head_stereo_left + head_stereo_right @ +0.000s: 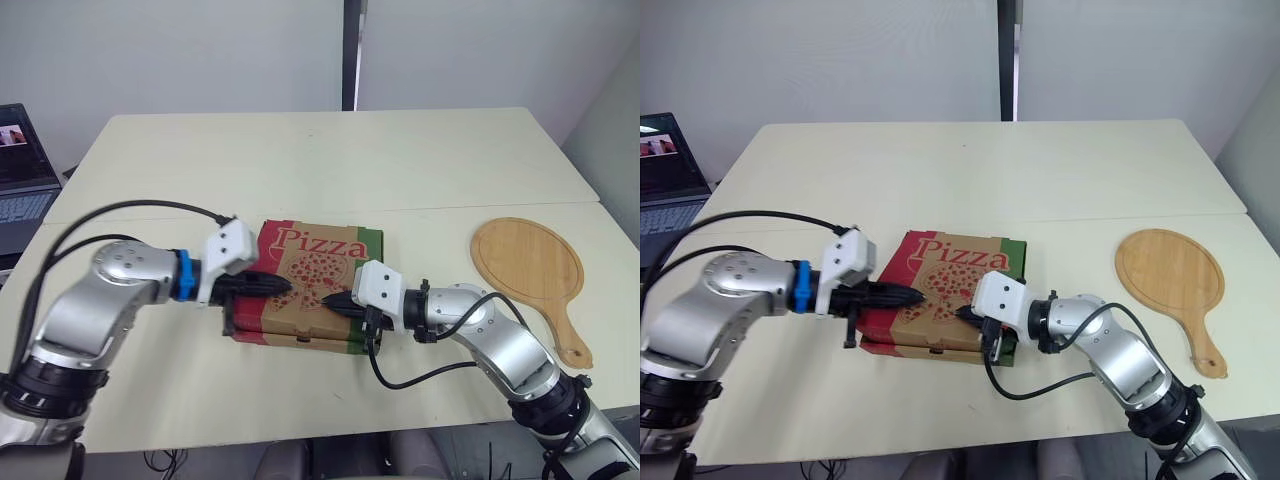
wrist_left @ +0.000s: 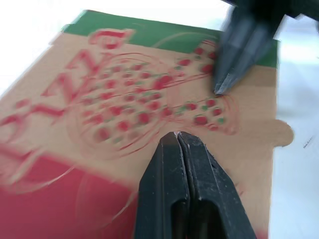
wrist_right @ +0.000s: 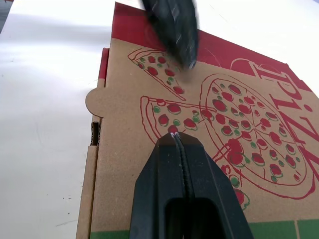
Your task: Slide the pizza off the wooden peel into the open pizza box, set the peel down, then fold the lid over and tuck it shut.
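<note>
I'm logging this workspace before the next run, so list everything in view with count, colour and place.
Printed cardboard pizza box: one, brown with red and green print, lid down, front middle of the table.
Round wooden pizza peel: one, light wood, flat on the table to the box's right, apart from it.
Table: one, cream, under the box and peel.
Open laptop: one, dark, at the scene's left edge, beside the table.
Vertical strip: one, black, on the wall behind the table.
Left gripper: one, black fingers shut, tips at the box lid.
Right gripper: one, black fingers shut, tips at the lid, facing the left one.
</note>
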Controlling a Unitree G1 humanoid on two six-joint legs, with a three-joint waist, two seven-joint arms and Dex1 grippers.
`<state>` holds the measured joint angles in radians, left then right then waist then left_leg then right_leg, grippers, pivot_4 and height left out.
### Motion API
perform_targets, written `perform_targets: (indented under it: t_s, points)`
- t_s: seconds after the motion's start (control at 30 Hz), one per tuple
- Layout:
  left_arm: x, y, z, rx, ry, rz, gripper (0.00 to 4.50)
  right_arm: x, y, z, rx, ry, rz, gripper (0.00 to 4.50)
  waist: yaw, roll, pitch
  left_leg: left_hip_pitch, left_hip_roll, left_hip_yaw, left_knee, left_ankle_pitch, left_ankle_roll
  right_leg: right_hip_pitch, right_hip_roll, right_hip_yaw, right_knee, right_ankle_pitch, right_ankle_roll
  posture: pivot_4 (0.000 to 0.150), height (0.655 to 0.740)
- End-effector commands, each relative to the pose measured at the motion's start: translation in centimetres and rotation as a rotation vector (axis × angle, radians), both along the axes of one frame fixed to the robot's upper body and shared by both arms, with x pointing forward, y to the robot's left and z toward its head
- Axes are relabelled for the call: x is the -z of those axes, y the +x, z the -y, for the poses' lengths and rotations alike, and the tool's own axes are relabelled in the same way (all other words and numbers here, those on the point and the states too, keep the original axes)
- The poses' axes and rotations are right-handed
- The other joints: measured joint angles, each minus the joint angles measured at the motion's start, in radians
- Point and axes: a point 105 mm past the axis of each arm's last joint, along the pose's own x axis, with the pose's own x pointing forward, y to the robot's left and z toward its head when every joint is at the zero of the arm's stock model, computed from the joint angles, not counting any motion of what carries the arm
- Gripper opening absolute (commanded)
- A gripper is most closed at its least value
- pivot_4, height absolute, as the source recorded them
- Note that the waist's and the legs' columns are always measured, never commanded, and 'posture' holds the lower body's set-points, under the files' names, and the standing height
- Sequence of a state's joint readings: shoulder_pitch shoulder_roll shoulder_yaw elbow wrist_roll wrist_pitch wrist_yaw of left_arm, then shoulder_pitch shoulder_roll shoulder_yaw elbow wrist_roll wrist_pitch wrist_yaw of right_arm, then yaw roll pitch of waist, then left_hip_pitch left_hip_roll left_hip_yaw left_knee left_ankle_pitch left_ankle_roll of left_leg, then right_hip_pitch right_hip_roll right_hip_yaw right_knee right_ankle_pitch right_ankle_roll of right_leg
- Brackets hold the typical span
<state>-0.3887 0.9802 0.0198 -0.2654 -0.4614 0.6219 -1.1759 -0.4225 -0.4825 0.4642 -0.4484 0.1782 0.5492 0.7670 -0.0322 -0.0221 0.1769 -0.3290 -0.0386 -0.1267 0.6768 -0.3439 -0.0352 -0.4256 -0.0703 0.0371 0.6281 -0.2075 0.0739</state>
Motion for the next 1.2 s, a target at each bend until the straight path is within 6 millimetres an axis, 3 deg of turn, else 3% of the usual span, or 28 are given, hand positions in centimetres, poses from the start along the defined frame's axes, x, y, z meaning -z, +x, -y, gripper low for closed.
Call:
perform_targets:
  t_s: [0.03, 0.13, 0.23, 0.4, 0.67, 0.9, 1.0, 1.2]
  points:
    - [-1.6, 0.5, -4.5, -0.111, 0.099, 0.058, 0.00, -0.6, -0.1, -0.4, -0.038, 0.006, 0.037, 0.04, -0.002, 0.001, 0.000, 0.000, 0.000, 0.000, 0.000, 0.000, 0.000, 0.000, 0.000, 0.000, 0.000, 0.000, 0.000, 0.150, 0.7400]
    - [-1.4, 0.2, -7.5, -0.161, 0.193, 0.043, 0.00, -0.6, 0.0, -0.4, -0.043, 0.007, 0.041, 0.04, -0.001, 0.002, 0.001, 0.000, 0.000, 0.000, -0.001, 0.000, 0.000, -0.001, 0.000, 0.000, 0.000, 0.000, 0.000, 0.150, 0.7400]
    - [-0.2, -0.9, -8.6, -0.129, 0.261, -0.014, 0.00, -0.6, 0.0, -0.4, -0.047, 0.007, 0.043, 0.04, -0.001, 0.002, 0.001, 0.000, 0.000, 0.001, -0.001, 0.000, 0.000, -0.001, 0.000, 0.000, 0.000, 0.000, 0.000, 0.150, 0.7400]
    - [1.1, -2.0, -7.2, -0.064, 0.235, -0.076, 0.00, -0.4, -0.2, -0.5, -0.057, 0.004, 0.037, 0.04, 0.003, 0.002, 0.002, -0.001, 0.000, 0.000, -0.001, 0.000, 0.000, -0.001, 0.000, -0.001, 0.000, 0.000, 0.000, 0.150, 0.7400]
    - [2.2, -1.7, -4.7, -0.013, 0.189, -0.069, 0.00, -0.3, -0.3, -0.5, -0.065, -0.004, 0.033, 0.04, 0.000, 0.002, 0.002, 0.000, 0.000, 0.000, -0.001, 0.000, 0.000, -0.001, 0.000, 0.000, 0.000, 0.000, 0.000, 0.150, 0.7400]
    - [2.0, -1.6, -2.9, 0.011, 0.133, -0.065, 0.00, -0.2, -0.3, -0.4, -0.070, -0.012, 0.032, 0.04, 0.001, 0.002, 0.002, -0.001, 0.000, 0.000, -0.001, 0.000, 0.000, -0.001, 0.000, 0.000, 0.000, 0.000, 0.000, 0.150, 0.7400]
    - [1.8, -1.7, -2.8, 0.007, 0.122, -0.068, 0.00, -0.1, -0.3, -0.4, -0.072, -0.015, 0.032, 0.04, 0.001, 0.002, 0.002, -0.001, 0.000, 0.000, -0.001, 0.000, 0.000, 0.000, 0.000, 0.000, 0.000, 0.000, 0.000, 0.150, 0.7400]
    - [1.5, -1.1, -5.1, -0.075, 0.171, -0.044, 0.00, 0.0, -0.3, -0.4, -0.074, -0.025, 0.033, 0.04, 0.001, 0.002, 0.002, 0.000, 0.000, 0.000, -0.001, 0.000, 0.000, -0.001, 0.000, 0.000, 0.000, 0.000, 0.000, 0.150, 0.7400]
